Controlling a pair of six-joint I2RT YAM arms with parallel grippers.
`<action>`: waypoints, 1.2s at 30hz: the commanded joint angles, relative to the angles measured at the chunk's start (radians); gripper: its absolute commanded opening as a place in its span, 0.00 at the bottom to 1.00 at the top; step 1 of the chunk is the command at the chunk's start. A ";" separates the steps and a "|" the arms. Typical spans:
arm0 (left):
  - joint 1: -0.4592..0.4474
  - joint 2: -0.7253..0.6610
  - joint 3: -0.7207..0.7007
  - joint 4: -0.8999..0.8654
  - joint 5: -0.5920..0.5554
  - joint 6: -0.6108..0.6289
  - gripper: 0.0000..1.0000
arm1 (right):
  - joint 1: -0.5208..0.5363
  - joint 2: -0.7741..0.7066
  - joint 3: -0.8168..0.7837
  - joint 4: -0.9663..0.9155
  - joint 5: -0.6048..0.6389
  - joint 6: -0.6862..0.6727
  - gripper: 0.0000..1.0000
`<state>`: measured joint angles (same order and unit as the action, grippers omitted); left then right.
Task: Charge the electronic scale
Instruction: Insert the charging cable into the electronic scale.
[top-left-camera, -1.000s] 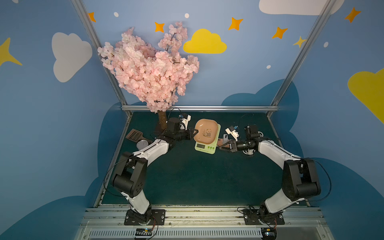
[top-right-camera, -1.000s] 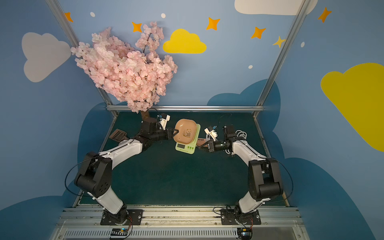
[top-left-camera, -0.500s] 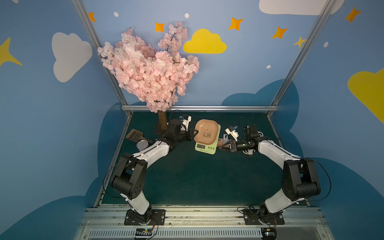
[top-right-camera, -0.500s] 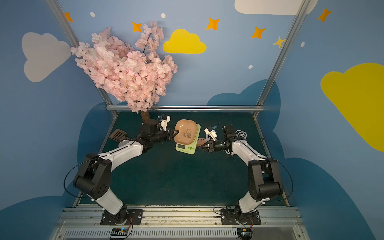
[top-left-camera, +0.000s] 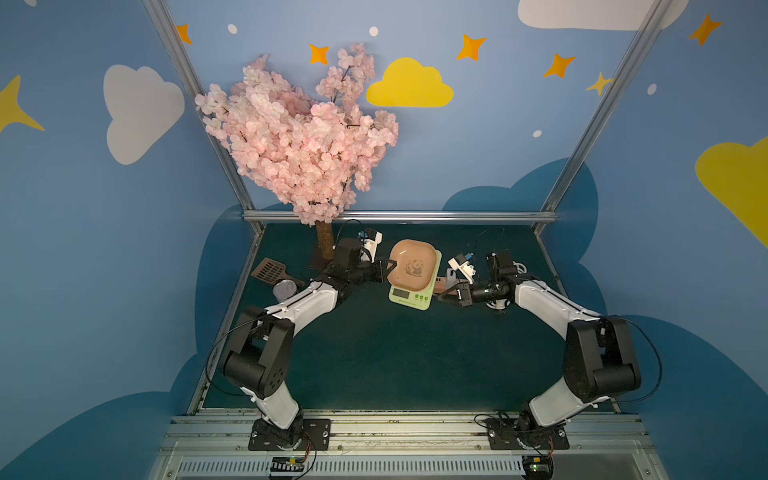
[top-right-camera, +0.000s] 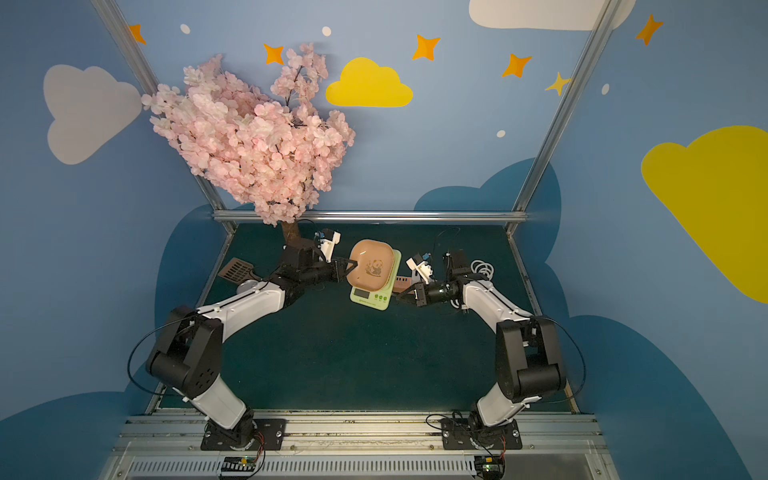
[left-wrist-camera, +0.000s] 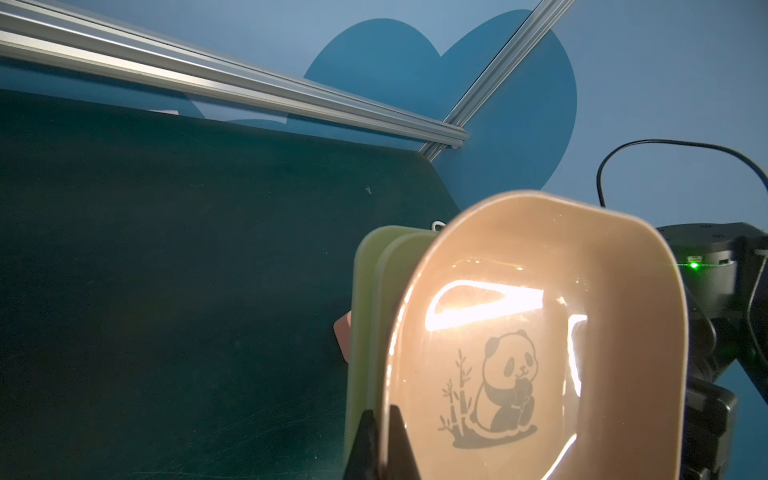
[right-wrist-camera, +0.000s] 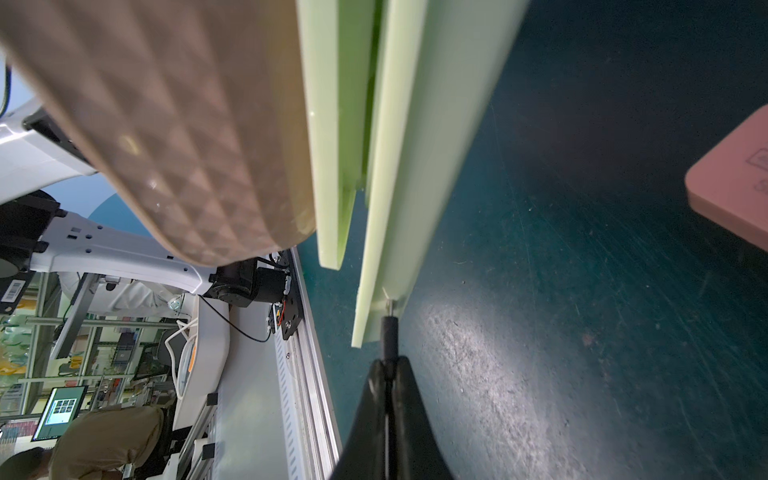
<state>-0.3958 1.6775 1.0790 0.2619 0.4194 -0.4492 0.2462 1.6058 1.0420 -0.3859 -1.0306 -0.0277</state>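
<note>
Electronic scale (top-left-camera: 409, 294) is held up above the mid-rear of the tabletop (top-left-camera: 374, 357), with open mat lying in front. Left tool (left-wrist-camera: 382, 419) is pinching the peach tray (top-left-camera: 413, 266) at its left rim. Right tool (right-wrist-camera: 388, 368) is pinching a black plug (right-wrist-camera: 389, 332), tip touching the scale's right side edge.

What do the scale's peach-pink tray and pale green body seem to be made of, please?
Peach-pink tray: probably moulded plastic, glossy inside, since it mirrors a bright light patch; its underside bears a raised diamond pattern. Pale green body: likely plastic too, smooth and satin, with even colour and crisp edges.
</note>
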 joint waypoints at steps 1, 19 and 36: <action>-0.005 0.006 0.036 0.070 0.067 -0.031 0.03 | 0.013 -0.018 0.003 0.010 -0.002 -0.003 0.00; 0.004 0.041 0.052 0.044 0.063 -0.080 0.03 | 0.013 0.013 0.004 0.019 0.020 0.071 0.00; 0.004 -0.033 -0.034 0.168 0.057 -0.057 0.03 | -0.022 0.020 0.004 -0.015 -0.043 0.174 0.00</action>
<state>-0.3870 1.6993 1.0393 0.3435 0.4412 -0.5014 0.2306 1.6089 1.0412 -0.3782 -1.0538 0.1295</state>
